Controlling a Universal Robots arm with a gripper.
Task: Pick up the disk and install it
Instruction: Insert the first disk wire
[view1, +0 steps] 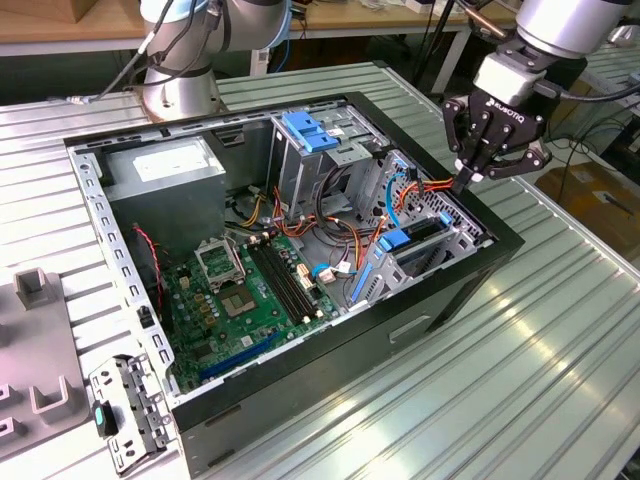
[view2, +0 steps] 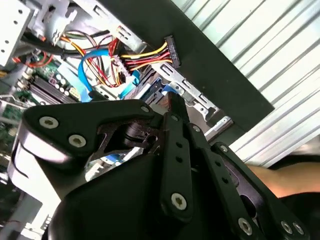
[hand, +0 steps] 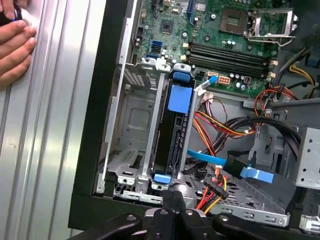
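Silver arm (view1: 560, 25) carries a black, screw-studded end effector (view1: 467, 178).

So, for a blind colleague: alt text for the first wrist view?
The disk stands on edge in the computer's drive cage, the shut claw close to one end. The motherboard lies beyond; a person's hand rests on the table.

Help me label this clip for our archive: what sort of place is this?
Probably a robotics lab or workshop: an open black desktop computer case with a green motherboard sits on a ribbed silver metal table, a silver robot arm is mounted by it, and wooden workbenches stand behind.
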